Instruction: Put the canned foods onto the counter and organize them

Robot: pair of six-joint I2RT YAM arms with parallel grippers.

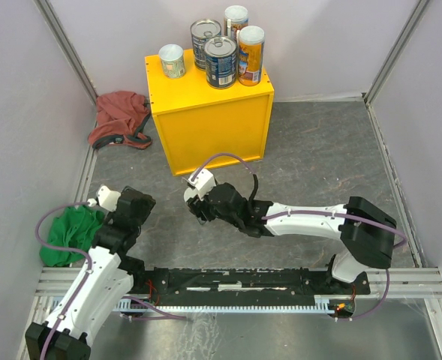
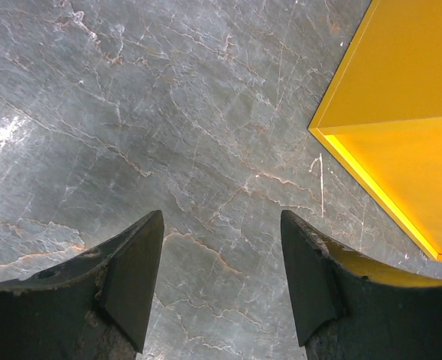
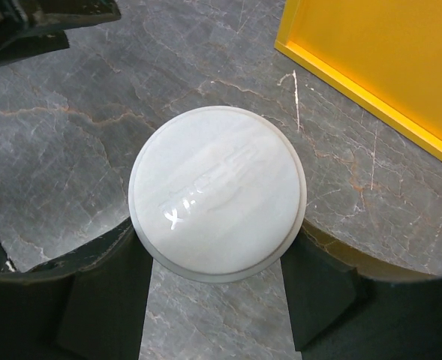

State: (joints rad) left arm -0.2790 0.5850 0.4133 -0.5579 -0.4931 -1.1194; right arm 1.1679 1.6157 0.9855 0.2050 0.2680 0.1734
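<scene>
White-lidded can (image 3: 217, 191) sits clamped in my right gripper (image 3: 217, 251). Five cans (image 1: 221, 61) stand on the counter (image 1: 209, 120) at 12 o'clock. Next move: lift, carry, set beside them. My left gripper (image 2: 221, 289) is parted, empty.

grey marble floor (image 1: 318, 150) w/ pale lilac walls (image 1: 18, 112)

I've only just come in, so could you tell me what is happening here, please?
Two robot arms are stocking the yellow counter. Five cans already stand on top. The right arm's fingers grip the sixth, a white-lidded can, over the grey table in front of the counter. The left arm's fingers hang open and empty above the table.
</scene>
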